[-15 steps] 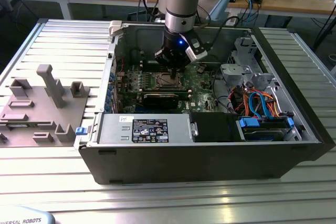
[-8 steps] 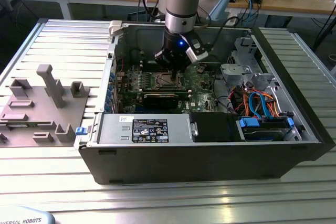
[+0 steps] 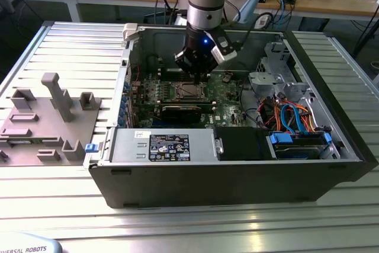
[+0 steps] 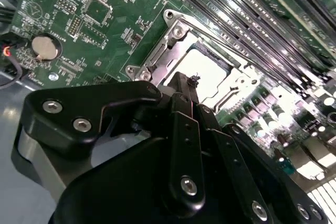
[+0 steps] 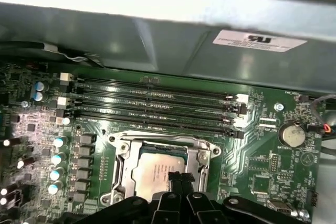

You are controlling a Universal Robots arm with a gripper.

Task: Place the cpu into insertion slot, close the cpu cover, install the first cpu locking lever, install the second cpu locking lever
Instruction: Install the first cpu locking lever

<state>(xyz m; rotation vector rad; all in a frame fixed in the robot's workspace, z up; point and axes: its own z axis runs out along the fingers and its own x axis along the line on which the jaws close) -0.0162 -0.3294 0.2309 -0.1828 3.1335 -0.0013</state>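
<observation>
One gripper [image 5: 176,178], fingers pinched narrow and empty, hangs just above the cpu [image 5: 157,170], which lies in the insertion slot [image 5: 122,150] under the closed cpu cover [image 5: 202,156]. Judging from this, a fingertip straying off the frame edge could scrape the chip or the green board nearby.

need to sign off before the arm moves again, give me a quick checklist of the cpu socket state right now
1. cpu seated in the insertion slot: ok, its silver top lies flat inside the frame.
2. cpu cover closed over the chip: ok, the frame lies down around it in both wrist views.
3. Locking levers latched: cannot tell.
4. gripper over the socket: ok, its tips sit just above the chip.
5. Gripper empty: ok, fingers together, nothing between them.
6. coin cell and memory slots clear of the gripper: ok.
</observation>
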